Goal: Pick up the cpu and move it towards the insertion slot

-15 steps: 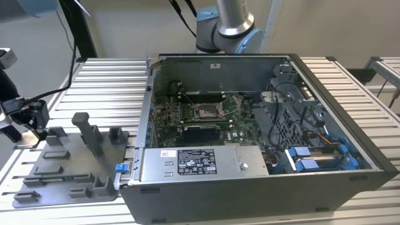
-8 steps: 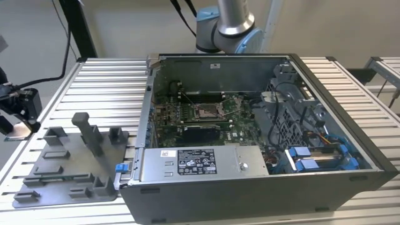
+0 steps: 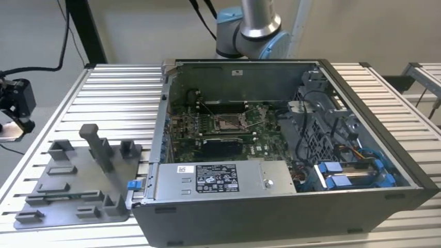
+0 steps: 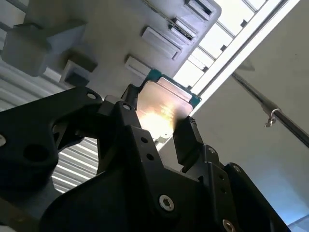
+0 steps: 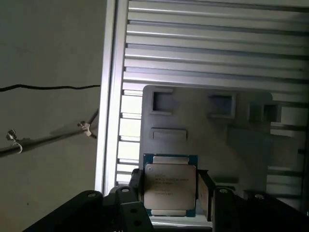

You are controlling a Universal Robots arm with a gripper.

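Jaws: clamped on the cpu, with one black finger against each of two opposite edges, as seen in both wrist views.
Cpu (image 5: 170,181) (image 4: 161,106): held between the jaws — silvery metal top towards the first wrist view, greenish rim showing at the corners.
Fixture tray (image 5: 207,125) (image 4: 111,38) (image 3: 76,181): grey, with raised blocks and recesses; it lies beyond the jaws, behind the cpu, flat on the ribbed tabletop (image 3: 117,98).
Insertion slot (image 3: 227,122): square silver-framed socket on the green motherboard (image 3: 258,142), inside the open computer case (image 3: 289,212).
Case position: on the tabletop, just beside the tray — to the exterior view's right of it.
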